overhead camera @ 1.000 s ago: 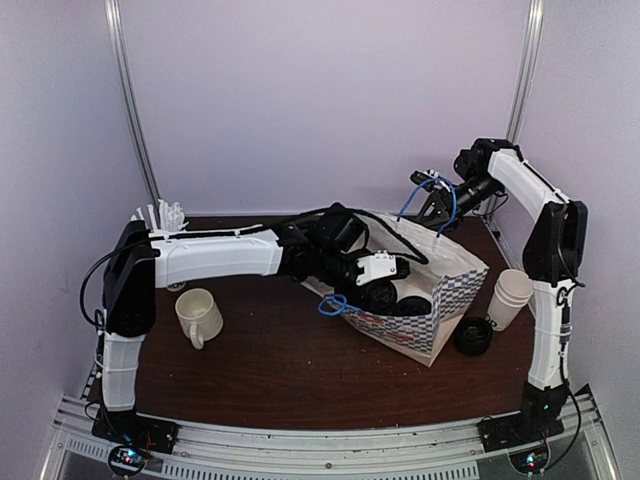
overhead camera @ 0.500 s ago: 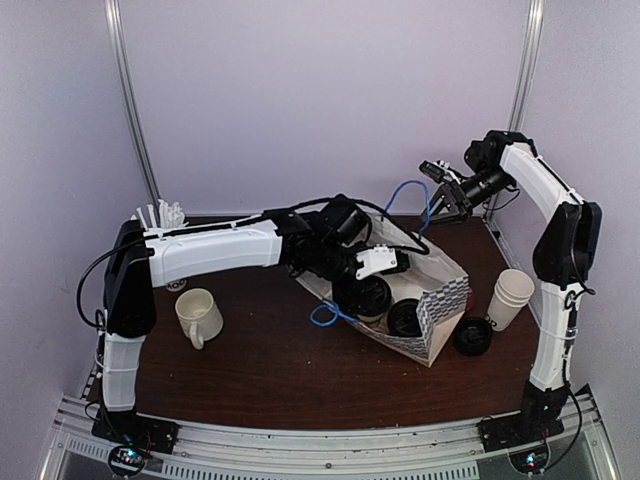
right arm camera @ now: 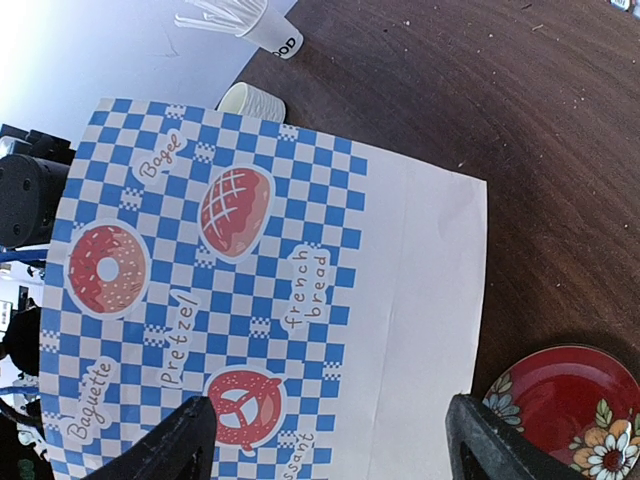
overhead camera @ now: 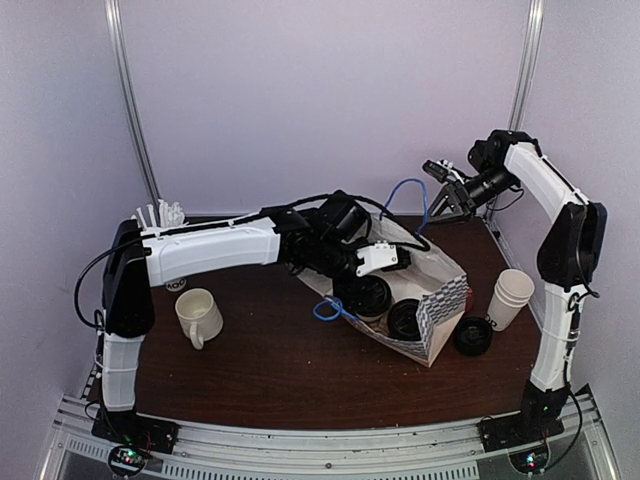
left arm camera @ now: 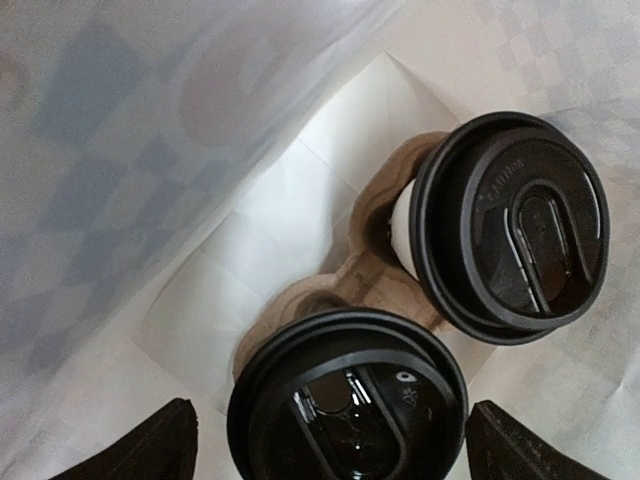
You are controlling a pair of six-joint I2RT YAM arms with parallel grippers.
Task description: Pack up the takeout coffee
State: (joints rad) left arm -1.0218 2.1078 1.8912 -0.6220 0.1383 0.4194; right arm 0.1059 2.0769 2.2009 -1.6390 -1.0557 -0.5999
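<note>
Carrier [left arm camera: 370,275] under lidded cups [left arm camera: 510,225]: left wrist only; plate [right arm camera: 570,415]: right wrist.

Inside the paper bag [overhead camera: 443,290], 2 lidded cups [left arm camera: 510,225] in a cardboard carrier [left arm camera: 370,255] take up the floor, and the left arm [overhead camera: 210,255] fills the mouth. The near middle of the table [overhead camera: 280,365] lies bare between the mug [overhead camera: 198,315] at left and the bag. Stacked cups [overhead camera: 510,297] and a loose lid [overhead camera: 472,335] crowd the right.

White arms [overhead camera: 210,252], black fingers [left arm camera: 140,445], black looping cables [overhead camera: 405,184].
</note>
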